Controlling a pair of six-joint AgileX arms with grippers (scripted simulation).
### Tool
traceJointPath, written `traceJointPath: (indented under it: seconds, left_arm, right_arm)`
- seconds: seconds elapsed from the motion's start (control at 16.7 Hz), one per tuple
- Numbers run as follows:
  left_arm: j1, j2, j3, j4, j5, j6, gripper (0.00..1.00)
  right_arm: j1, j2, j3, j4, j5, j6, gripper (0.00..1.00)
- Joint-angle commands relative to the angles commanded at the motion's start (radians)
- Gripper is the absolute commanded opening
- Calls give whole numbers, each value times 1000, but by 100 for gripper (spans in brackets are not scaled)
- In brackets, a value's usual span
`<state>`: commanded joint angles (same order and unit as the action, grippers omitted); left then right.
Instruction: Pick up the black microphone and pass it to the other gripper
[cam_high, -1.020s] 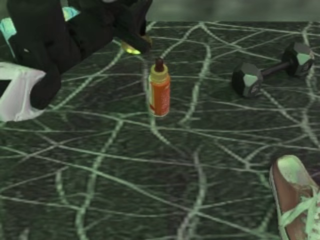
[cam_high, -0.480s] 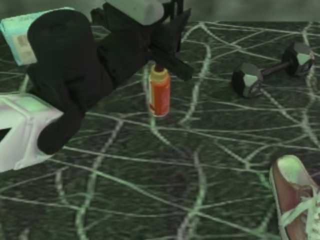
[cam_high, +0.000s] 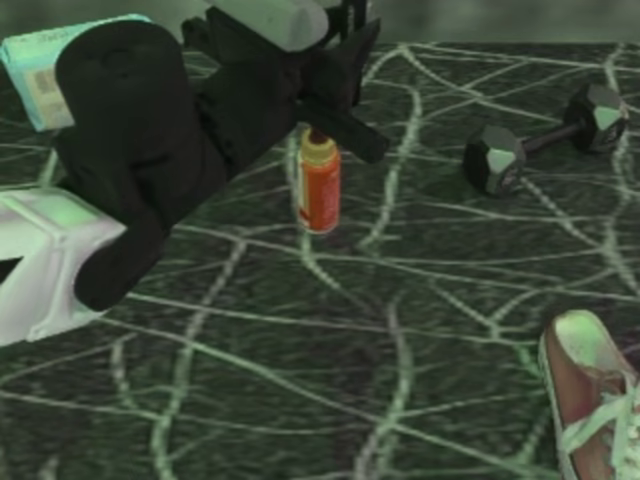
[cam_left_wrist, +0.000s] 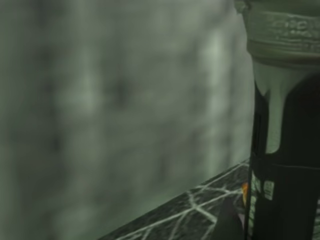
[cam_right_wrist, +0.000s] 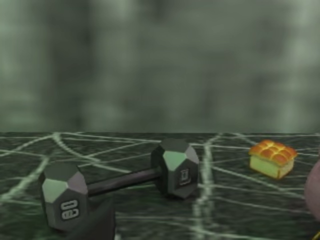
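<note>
**Microphone Grasped by Left Gripper, Raised Over Worktop**

The black microphone (cam_high: 352, 127) is off the worktop (cam_high: 300, 380), at the top view's upper middle. A dark finger of the left gripper slants out over the cap of the orange bottle (cam_high: 319, 186). The left wrist view shows the microphone's grey mesh head (cam_left_wrist: 285, 35) close to the lens, with the handle running down from it.

The left gripper (cam_high: 335, 78) is clenched on the microphone, and its bulky black arm reaches in from the upper left.

The right gripper shows only as a dark fingertip in the right wrist view, so its state cannot be told.

The bottle stands upright. A black hex dumbbell (cam_high: 545, 135) lies well to its right. A shoe (cam_high: 590, 400) sits at the lower right corner and a pale box (cam_high: 35, 70) at the upper left. The right wrist view also shows a bread roll (cam_right_wrist: 272, 158).
</note>
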<state>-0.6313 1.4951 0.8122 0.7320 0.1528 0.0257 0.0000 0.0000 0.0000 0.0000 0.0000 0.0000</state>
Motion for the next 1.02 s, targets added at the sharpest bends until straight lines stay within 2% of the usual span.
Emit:
traceJointPath:
  seconds: [0.18, 0.36, 0.6, 1.02]
  left_arm:
    - [0, 0, 0, 0, 0, 0, 0]
    - [0, 0, 0, 0, 0, 0, 0]
    - [0, 0, 0, 0, 0, 0, 0]
    - [0, 0, 0, 0, 0, 0, 0]
  right_arm:
    - [2, 2, 1, 1, 0, 0, 100]
    - [59, 67, 46, 28, 13, -5, 100]
    - [223, 297, 188, 119, 58, -12, 100]
    - [574, 860, 534, 355, 156, -15, 100]
